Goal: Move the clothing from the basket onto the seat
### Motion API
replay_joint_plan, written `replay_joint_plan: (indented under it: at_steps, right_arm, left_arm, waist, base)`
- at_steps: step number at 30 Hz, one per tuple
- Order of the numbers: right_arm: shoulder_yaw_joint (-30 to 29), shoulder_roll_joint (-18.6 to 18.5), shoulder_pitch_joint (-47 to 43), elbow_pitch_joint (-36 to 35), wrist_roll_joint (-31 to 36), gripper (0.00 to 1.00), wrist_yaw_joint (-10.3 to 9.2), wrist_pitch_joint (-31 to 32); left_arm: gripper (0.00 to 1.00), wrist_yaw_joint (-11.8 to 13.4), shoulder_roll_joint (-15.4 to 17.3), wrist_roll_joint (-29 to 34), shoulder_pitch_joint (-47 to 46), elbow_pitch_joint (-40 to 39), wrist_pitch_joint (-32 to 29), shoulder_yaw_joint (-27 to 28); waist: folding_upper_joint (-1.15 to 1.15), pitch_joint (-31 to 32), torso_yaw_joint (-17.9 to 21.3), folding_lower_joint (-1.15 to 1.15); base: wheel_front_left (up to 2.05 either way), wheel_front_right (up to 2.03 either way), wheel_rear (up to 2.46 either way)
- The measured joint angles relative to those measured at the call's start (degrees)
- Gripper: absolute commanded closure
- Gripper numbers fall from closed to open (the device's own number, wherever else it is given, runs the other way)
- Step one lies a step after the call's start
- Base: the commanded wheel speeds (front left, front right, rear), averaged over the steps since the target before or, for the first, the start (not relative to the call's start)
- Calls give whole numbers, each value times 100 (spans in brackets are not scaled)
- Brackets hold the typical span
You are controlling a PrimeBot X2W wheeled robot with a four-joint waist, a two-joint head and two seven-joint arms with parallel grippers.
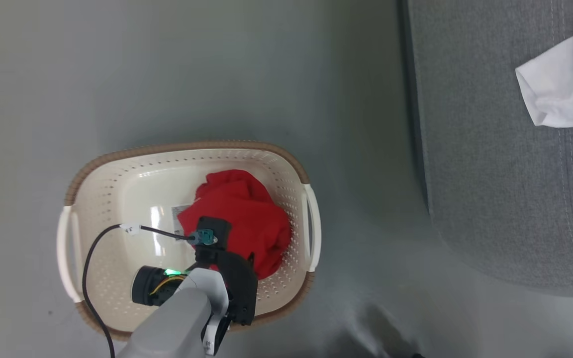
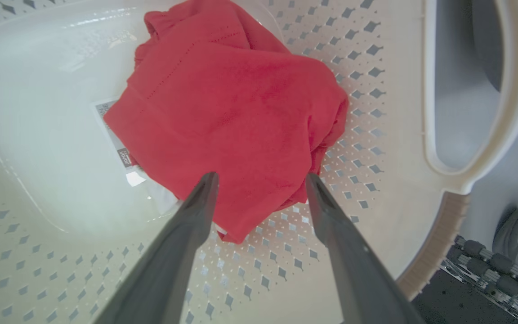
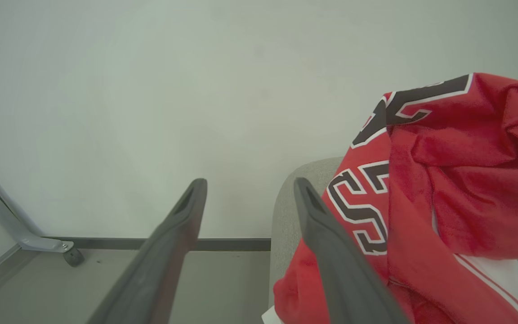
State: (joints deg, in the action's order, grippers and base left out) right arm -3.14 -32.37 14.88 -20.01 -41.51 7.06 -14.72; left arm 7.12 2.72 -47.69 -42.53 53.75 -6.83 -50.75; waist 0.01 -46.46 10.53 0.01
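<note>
The left pincer (image 2: 261,176) is held spread over the red garment (image 2: 232,112) lying in the basket (image 2: 376,67), seemingly for a grasp, while the jersey (image 3: 443,180) is laid on the seat (image 3: 283,216) beside the released right pincer (image 3: 250,181).

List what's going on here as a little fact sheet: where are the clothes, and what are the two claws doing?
Basket: on the floor, one crumpled red garment inside
Seat: a red jersey with numerals lies on it
Left gripper: open, pointing at the red garment
Right gripper: open, holding nothing, beside the red jersey
Remaining: red garment not yet on the seat
</note>
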Motion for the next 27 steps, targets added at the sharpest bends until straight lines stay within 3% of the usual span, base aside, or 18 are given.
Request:
replay_joint_plan:
  at_steps: [21, 22, 23, 24, 27]
  right_arm:
    - [232, -253, 224, -157, -249, 0, 1, 0]
    - [232, -259, 224, -160, -257, 0, 1, 0]
    - [233, -265, 224, -159, -269, 0, 1, 0]
    - [237, -271, 224, -159, -287, 0, 1, 0]
    - [253, -272, 225, -158, -287, 0, 1, 0]
  left_arm:
    - [0, 1, 27, -643, -572, 649, -22, -225]
    - [27, 0, 33, -666, -575, 677, -4, -232]
    - [77, 0, 37, -671, -576, 698, 3, -248]
    - [100, 0, 35, -675, -608, 748, 25, -313]
    - [100, 0, 36, -732, -692, 846, 97, -352]
  waist:
    - [-1, -769, 649, 0]
    - [0, -784, 668, 0]
    - [0, -795, 686, 0]
    - [-1, -812, 716, -1]
    - [-1, -825, 747, 0]
  base:
    - [0, 0, 0]
    - [0, 0, 0]
    - [0, 0, 0]
    - [0, 0, 0]
    - [0, 0, 0]
